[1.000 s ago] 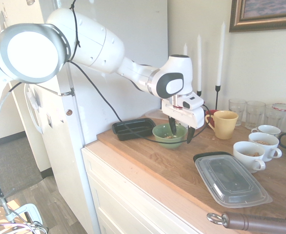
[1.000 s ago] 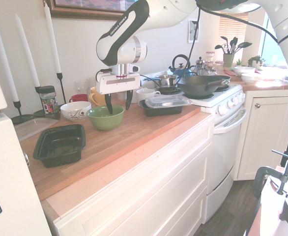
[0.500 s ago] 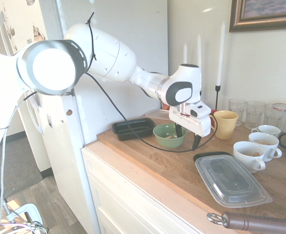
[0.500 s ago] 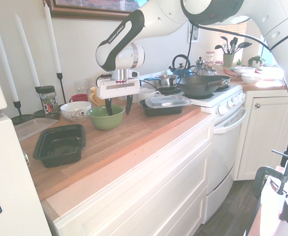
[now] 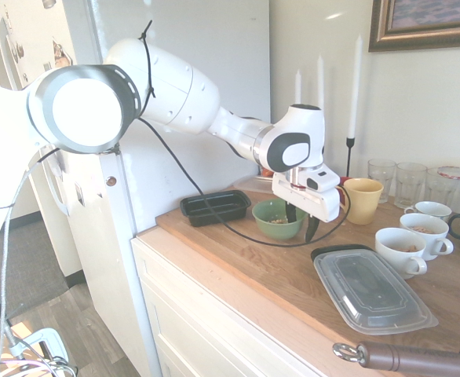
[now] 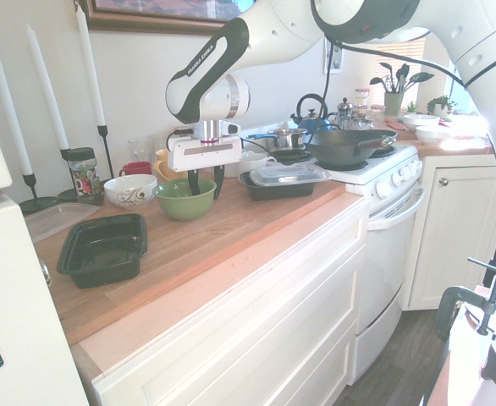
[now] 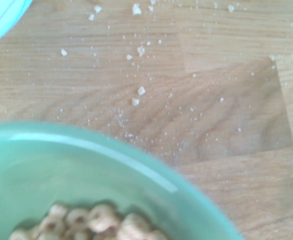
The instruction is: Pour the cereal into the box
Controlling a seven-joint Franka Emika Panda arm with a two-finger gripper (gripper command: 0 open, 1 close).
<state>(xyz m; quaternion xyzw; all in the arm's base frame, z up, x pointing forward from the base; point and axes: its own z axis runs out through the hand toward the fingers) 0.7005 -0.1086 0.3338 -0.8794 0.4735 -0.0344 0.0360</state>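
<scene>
The cereal (image 7: 91,220) is a small heap of tan rings at the bottom of a green bowl (image 5: 275,218) on the wooden counter; the bowl also shows from the other side (image 6: 183,201). My gripper (image 5: 301,221) points down over the bowl's rim on the side away from the box. One finger is inside the bowl and the other outside, still a little apart around the rim. The box (image 5: 214,206) is a shallow black tray lying empty just beyond the bowl toward the fridge (image 6: 104,247).
A yellow mug (image 5: 360,199) stands right behind the gripper. White cups (image 5: 401,249), glasses (image 5: 409,183) and a clear-lidded container (image 5: 371,289) fill the counter beyond. A white patterned bowl (image 6: 129,190) and candles (image 6: 91,76) stand by the wall. Crumbs (image 7: 139,92) dot the wood.
The gripper moved from over the bowl's middle to its far rim and dropped lower. Its fingers have drawn closer together, and the bowl has shifted slightly.
</scene>
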